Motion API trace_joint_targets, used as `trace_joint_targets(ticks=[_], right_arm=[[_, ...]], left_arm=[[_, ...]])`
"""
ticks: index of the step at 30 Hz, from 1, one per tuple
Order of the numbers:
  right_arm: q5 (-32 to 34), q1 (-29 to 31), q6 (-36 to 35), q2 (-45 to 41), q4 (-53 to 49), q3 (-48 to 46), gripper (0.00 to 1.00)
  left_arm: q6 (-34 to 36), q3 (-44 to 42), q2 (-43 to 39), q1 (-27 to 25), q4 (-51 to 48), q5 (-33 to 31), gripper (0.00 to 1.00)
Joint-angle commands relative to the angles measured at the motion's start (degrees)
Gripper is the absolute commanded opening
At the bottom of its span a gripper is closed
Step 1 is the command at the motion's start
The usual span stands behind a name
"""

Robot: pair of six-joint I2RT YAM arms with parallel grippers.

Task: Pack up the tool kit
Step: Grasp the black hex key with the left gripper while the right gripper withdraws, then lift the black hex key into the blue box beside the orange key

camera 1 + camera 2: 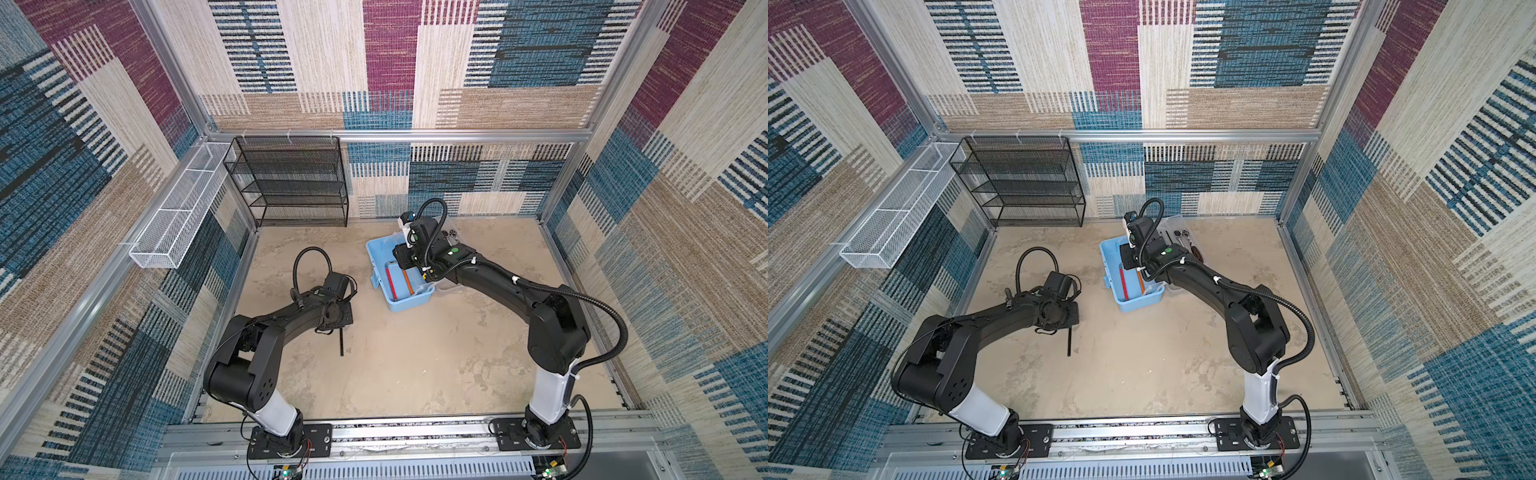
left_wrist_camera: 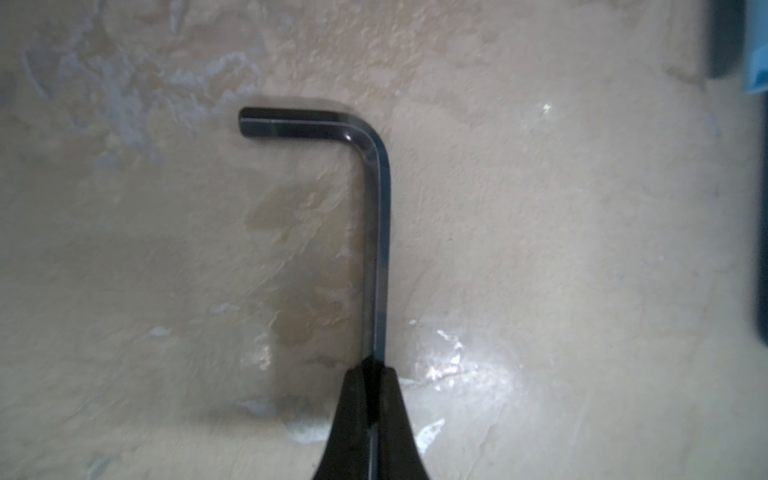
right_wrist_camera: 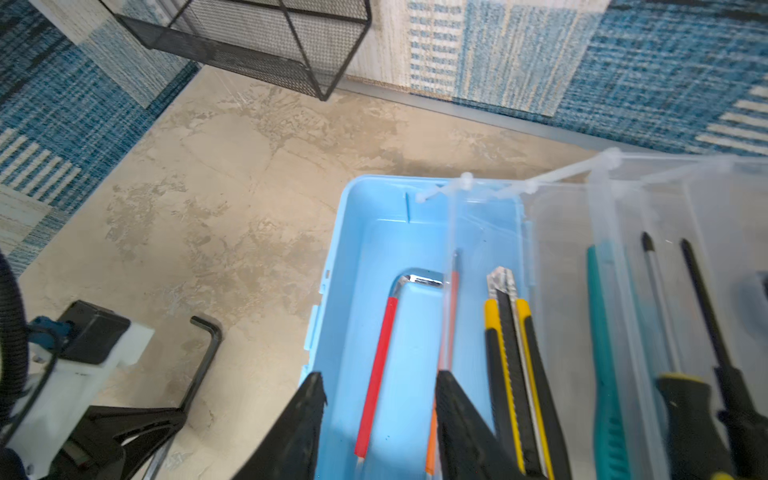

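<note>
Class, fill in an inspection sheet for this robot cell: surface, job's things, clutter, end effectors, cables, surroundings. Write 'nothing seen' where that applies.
Surface: mottled beige table.
Job's things: light-blue box open, clear lid lying beside it with screwdrivers in it; red-sleeved hex key inside the box; utility knife next to it.
Clutter: nothing seen.
End effectors: left end effector shut on the black hex key; right end effector open above the box.
Cables: black hoses loop over both wrists.
Surroundings: black mesh rack, white mesh basket, patterned walls.
</note>
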Motion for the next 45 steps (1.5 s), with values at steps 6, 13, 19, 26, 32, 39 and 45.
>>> trace_joint_targets(ticks=[6, 13, 19, 26, 32, 39, 45], right_arm=[[2.13, -3.69, 0.84, -8.04, 8.25, -10.03, 0.47], [1.43, -8.48, -0.01, -13.79, 11.44, -16.57, 0.58], [3.1, -10.88, -0.76, -18.87, 14.95, -22.83, 0.68], [5.82, -13.62, -0.2, -25.91, 18.09, -30.71, 0.8], [5.77, -17.19, 1.59, -31.02, 19.23, -37.17, 0.82], [3.09, -20.29, 2.8, -34.41, 19.56, -40.71, 0.83], [3.0, -20.73, 3.7, -34.54, 19.8, -42.02, 0.83]], left_arm=[[0.1, 0.19, -1.75, -0.24, -4.35, 2.58, 0.0], [-1.46, 1.81, -4.86, -0.24, -4.34, 3.93, 0.0], [-2.54, 2.97, -8.32, -0.27, -4.51, 3.94, 0.0], [-3.19, 7.17, -9.7, -0.3, -4.43, 4.22, 0.0], [-3.99, 12.41, -8.2, -0.38, -3.25, 6.23, 0.0], [-5.06, 18.05, -4.58, -1.35, -1.16, 8.64, 0.0], [-5.32, 23.07, -0.43, -3.23, -0.15, 9.18, 0.0]])
